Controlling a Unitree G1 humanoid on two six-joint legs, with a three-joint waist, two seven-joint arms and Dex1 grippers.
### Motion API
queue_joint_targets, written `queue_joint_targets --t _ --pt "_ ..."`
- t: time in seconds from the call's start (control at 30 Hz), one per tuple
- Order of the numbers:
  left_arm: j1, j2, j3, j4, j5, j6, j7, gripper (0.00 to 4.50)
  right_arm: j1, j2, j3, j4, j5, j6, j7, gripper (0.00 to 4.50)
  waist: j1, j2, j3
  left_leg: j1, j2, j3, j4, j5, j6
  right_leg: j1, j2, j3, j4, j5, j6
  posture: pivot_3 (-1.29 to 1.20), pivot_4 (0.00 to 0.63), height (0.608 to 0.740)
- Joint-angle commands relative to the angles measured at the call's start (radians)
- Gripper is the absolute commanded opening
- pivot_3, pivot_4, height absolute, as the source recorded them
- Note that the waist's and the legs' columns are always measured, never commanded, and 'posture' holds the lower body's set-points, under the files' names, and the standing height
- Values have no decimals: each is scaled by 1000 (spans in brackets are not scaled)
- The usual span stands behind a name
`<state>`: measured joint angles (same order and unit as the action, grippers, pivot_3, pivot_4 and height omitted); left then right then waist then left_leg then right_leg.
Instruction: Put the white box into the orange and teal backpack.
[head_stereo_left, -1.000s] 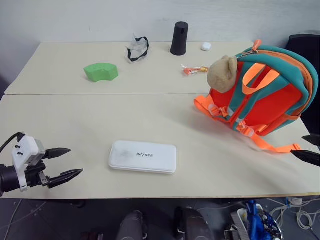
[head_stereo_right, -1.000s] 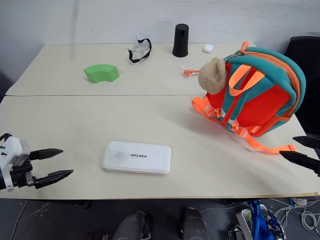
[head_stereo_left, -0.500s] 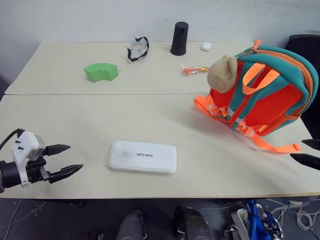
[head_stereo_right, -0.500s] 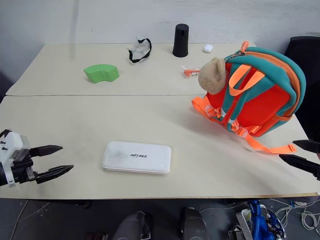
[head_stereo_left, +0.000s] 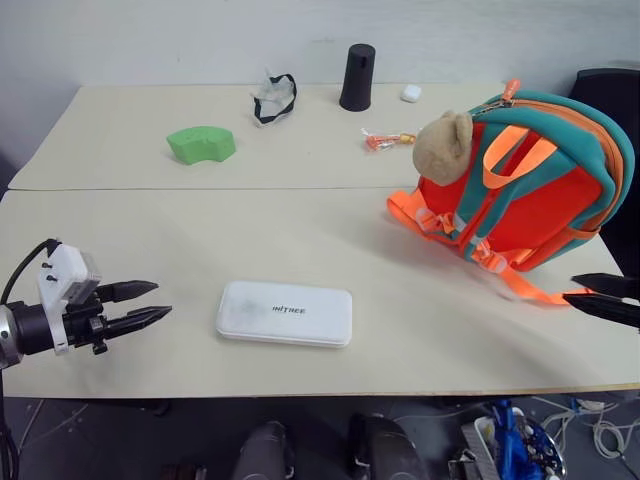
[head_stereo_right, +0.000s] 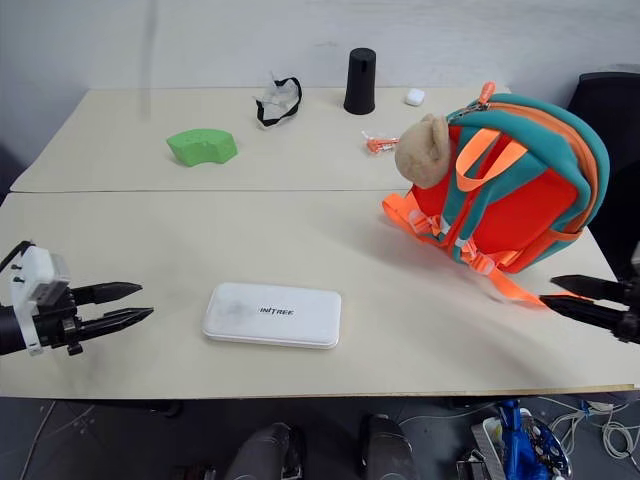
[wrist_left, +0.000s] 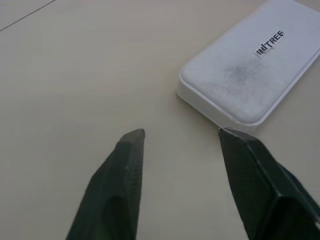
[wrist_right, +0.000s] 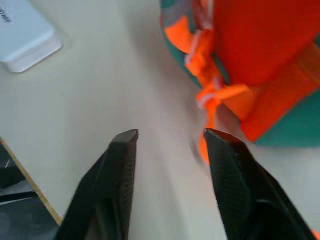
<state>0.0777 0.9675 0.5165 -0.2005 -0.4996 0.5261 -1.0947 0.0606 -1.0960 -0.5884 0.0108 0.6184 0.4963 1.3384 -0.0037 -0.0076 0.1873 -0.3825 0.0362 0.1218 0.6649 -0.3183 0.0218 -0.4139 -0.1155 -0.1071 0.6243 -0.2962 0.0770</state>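
L gripper (head_stereo_left: 147, 305) hovered over the desk (head_stereo_left: 300, 220) w/ jaws part-spread, narrower than a sec earlier, holding nothing. White box (head_stereo_left: 285, 312) lay flat just ahead of its tips, to its right, not touching. Orange and teal backpack (head_stereo_left: 525, 185) stood upright w/ teddy bear (head_stereo_left: 444, 146) on front; couldn't see inside it. R gripper (head_stereo_left: 580, 291) had moved in toward the backpack's trailing strap (head_stereo_left: 525, 285), jaws also narrowed, gap between them, nothing gripped. Backpack sat just ahead of R gripper; box well off to its left.
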Motion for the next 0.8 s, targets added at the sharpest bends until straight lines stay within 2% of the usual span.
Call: queue_joint_targets --t 0.03,0.1,0.17,0.3,0.43,0.6,0.8 --pt "-46 35 -66 36 29 -52 -34 1299 -31 21 56 -125 46 26 -11 766 1 0 0 0 0 0 0 0 0 0 0 0 0 0 0 0 150 740" --pt "-83 37 -141 76 71 -105 -49 657 -51 52 143 -219 45 21 -30 81 1 0 0 0 0 0 0 0 0 0 0 0 0 0 0 0 150 740" --pt "-118 33 -207 108 106 -148 -64 29 -79 87 232 -291 33 16 -55 0 1 0 0 0 0 0 0 0 0 0 0 0 0 0 0 0 150 740" --pt "-226 7 -387 159 216 -206 -47 29 -186 177 461 -374 -50 17 -136 0 1 0 0 0 -1 0 1 0 0 0 0 0 1 0 0 0 150 740" --pt "-289 -29 -458 197 255 -246 -42 29 -252 233 598 -359 -164 -7 -214 0 2 0 0 -1 -1 1 1 0 0 -2 0 0 2 0 0 0 150 740" --pt "-335 -62 -512 217 270 -271 -55 29 -298 291 701 -308 -261 -31 -269 0 2 -1 0 -4 -1 2 4 1 1 -4 1 0 3 0 1 0 150 740" --pt "-377 -121 -562 206 278 -265 -45 29 -332 335 740 -256 -314 -49 -299 0 2 -1 0 -5 -2 2 6 2 2 -4 1 -1 4 1 1 0 150 740"
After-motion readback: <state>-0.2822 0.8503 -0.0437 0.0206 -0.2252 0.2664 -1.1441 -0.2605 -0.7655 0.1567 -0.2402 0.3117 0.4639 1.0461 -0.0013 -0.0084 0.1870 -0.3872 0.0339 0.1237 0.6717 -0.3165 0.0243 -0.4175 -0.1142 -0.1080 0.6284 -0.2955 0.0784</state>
